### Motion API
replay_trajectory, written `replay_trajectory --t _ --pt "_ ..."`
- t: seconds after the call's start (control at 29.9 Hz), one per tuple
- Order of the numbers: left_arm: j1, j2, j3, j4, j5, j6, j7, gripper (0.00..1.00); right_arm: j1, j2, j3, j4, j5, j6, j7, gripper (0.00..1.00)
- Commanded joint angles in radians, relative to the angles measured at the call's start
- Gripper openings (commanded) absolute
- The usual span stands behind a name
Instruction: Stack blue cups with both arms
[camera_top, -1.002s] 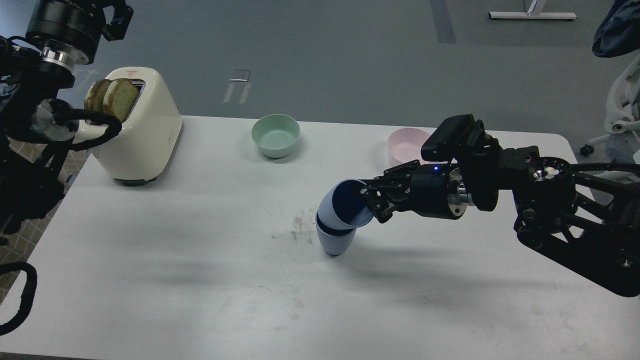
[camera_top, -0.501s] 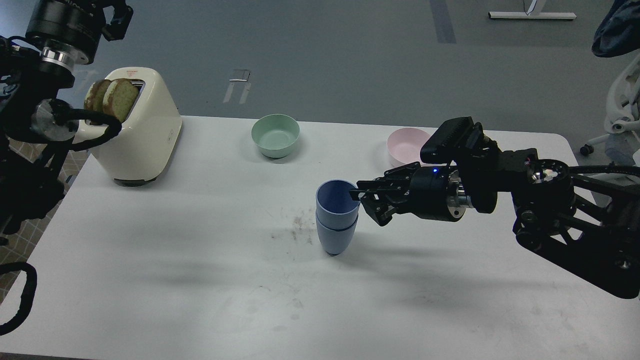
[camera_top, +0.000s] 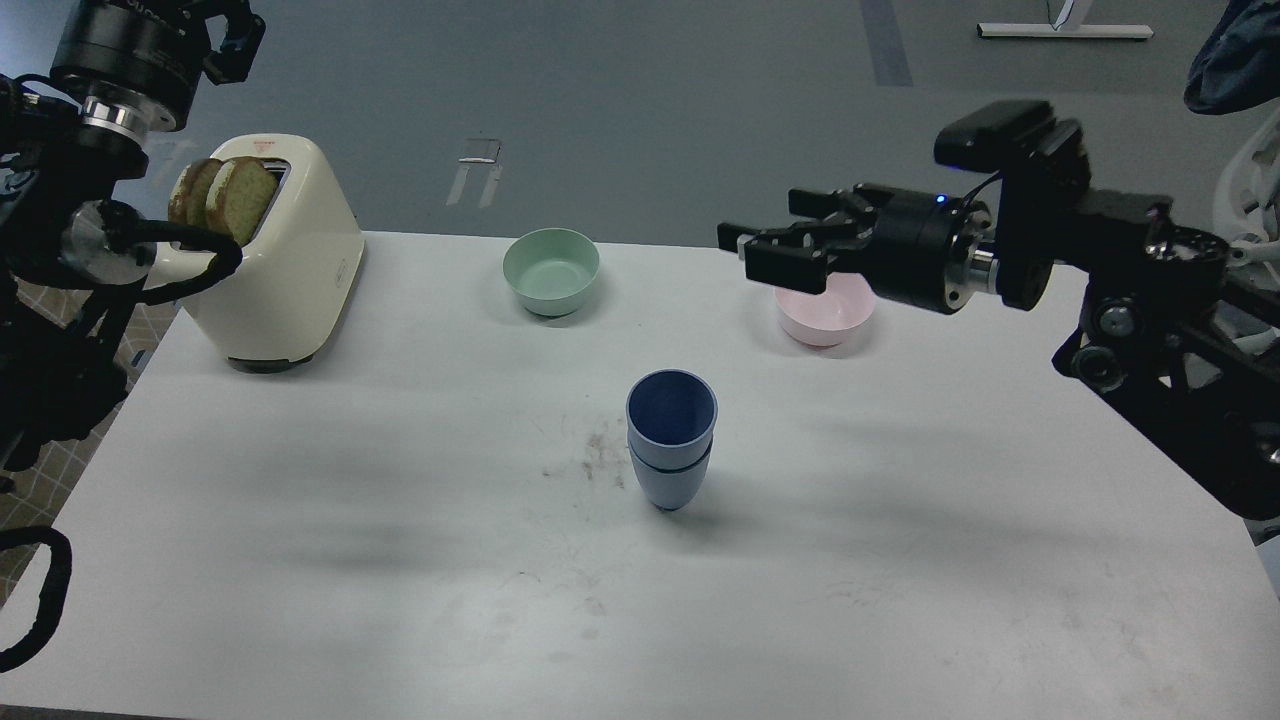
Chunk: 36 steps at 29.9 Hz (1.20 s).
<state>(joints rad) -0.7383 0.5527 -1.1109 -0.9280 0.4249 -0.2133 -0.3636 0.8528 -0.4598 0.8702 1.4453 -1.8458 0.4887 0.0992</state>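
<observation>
Blue cups (camera_top: 671, 440) nested upright, one inside other, mid-table on white table (camera_top: 400, 560), near dark scuff marks at left. Right gripper (camera_top: 775, 250) raised above & right of stack, well apart, fingers spread, holding nothing, in front of pink bowl (camera_top: 825, 315). Mint-green bowl (camera_top: 551, 270) behind stack; toaster (camera_top: 280, 260) w/ bread far left of stack. Left gripper (camera_top: 225, 30) high above toaster, mostly cropped; open/closed: can't tell.
</observation>
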Motion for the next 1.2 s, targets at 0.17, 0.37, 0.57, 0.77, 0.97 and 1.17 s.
replay_trajectory --t 0.17,0.37,0.57,0.77,0.97,1.17 --pt "-0.004 -0.005 0.054 0.000 0.002 0.000 -0.001 0.97 -0.001 0.142 0.541 -0.221 0.028 0.000 0.010 1.00" --pt "0.000 -0.002 0.072 0.008 0.008 -0.014 0.000 0.97 -0.009 0.175 0.659 -0.380 0.255 0.000 0.010 1.00" --pt "-0.010 0.006 0.072 0.011 -0.008 -0.023 -0.001 0.97 -0.002 0.173 0.670 -0.489 0.500 -0.066 0.004 1.00" --pt "-0.010 0.003 0.014 0.011 -0.011 -0.086 0.038 0.97 0.006 0.162 0.668 -0.612 0.886 -0.107 0.001 1.00" --pt "-0.012 -0.002 -0.007 0.012 -0.011 -0.083 0.074 0.97 -0.051 0.171 0.670 -0.608 1.074 -0.108 0.002 1.00" --pt "-0.010 -0.004 -0.013 0.014 -0.011 -0.090 0.061 0.97 -0.078 0.178 0.673 -0.605 1.160 -0.108 0.011 1.00"
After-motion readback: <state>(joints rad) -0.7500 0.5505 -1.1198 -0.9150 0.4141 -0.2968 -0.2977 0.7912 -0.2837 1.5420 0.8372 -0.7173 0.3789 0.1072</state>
